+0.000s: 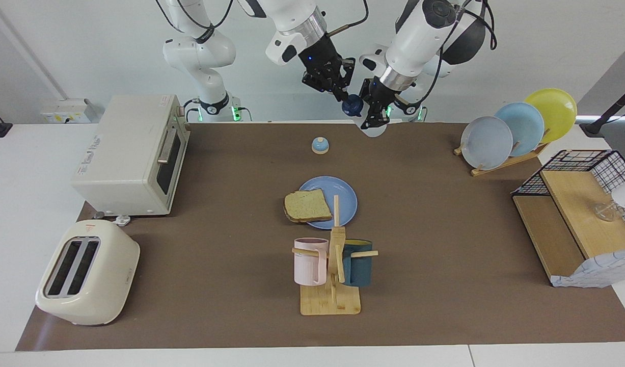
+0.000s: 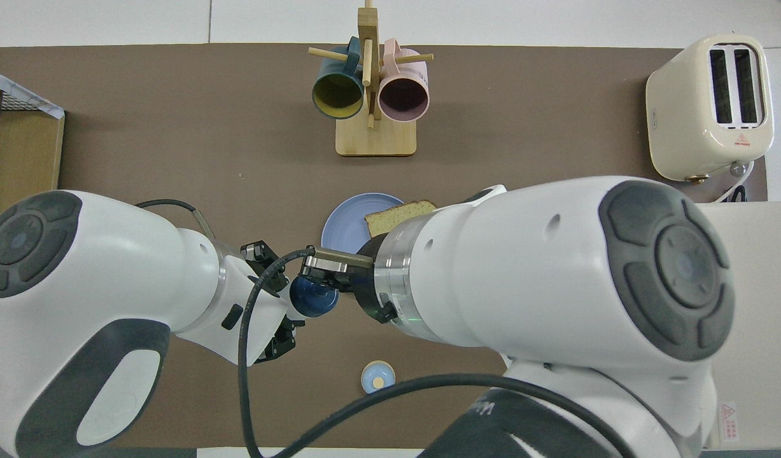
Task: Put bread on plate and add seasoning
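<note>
Left hand (image 1: 372,115): I see it raised over the worktop's robot-side edge, pinching the seasoning's pale body.
Right hand (image 1: 343,95): raised beside it, fingertips drawn in on the seasoning's dark cap.
Seasoning (image 1: 352,106): held in the air between both hands, at 12 o'clock from the plate in the facing view.
Bread (image 1: 307,206): lying on the plate's rim toward the right arm's end, partly overhanging the brown mat.
Plate (image 1: 346,201): flat at mid-worktop, the bell (image 1: 320,145) at its 12 o'clock, the mug rack (image 1: 331,298) at its 6 o'clock.
</note>
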